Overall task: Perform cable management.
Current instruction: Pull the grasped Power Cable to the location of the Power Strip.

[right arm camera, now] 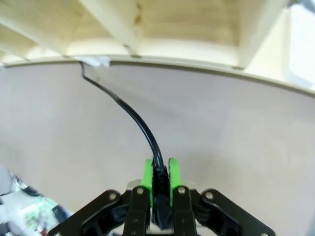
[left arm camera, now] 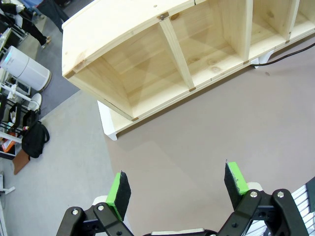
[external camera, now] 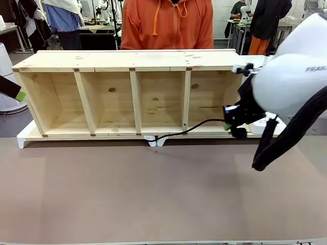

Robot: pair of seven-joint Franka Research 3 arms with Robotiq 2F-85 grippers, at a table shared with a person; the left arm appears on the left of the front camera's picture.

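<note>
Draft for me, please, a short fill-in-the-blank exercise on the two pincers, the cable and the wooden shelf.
1. The right pincer is ____ on the black cable.
2. The left pincer stands ____, with nothing between its green pads.
3. The wooden shelf is divided into ____ compartments.

Missing words: shut; open; four.

I log this as a lab hall: pine shelf unit [external camera: 127, 60] on my bench [external camera: 153, 194], more work tables [external camera: 99, 29] and standing people [external camera: 64, 18] behind.
</note>
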